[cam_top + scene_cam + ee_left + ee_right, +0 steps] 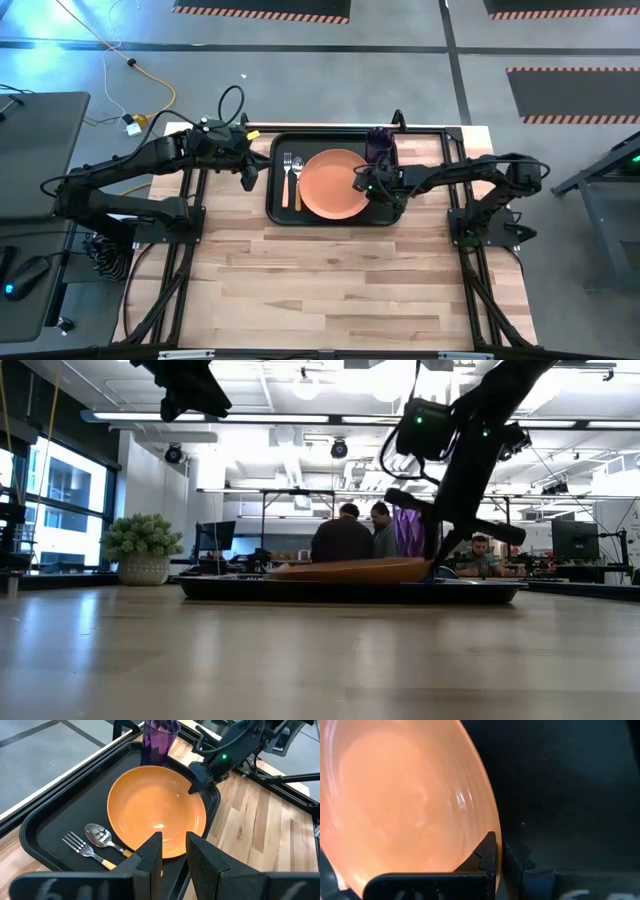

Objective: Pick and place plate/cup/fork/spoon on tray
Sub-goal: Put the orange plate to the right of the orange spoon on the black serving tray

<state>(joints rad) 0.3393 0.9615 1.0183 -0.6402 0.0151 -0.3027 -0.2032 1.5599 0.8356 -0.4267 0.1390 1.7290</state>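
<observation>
The black tray (280,205) lies at the table's far middle. In it lie the orange plate (330,185), the fork (286,166) and the spoon (297,172) side by side to the plate's left, and the purple cup (379,147) upright in the far right corner. My right gripper (366,186) is shut on the plate's right rim. My left gripper (250,175) hovers over the tray's left edge, open by a narrow gap (173,852) and empty. My right gripper pinches the plate's right rim (495,837) between its two fingers, one finger (486,854) on the plate's inside and one (516,862) outside. It comes slanting down from the table's right. The plate rests in the tray, its right side slightly higher in the low view (415,565).
The tray fills the far middle of the wooden table (340,290); the near half is bare wood. Both arms' frames stand at the table's left and right sides. People sit in the room behind in the low view (345,535).
</observation>
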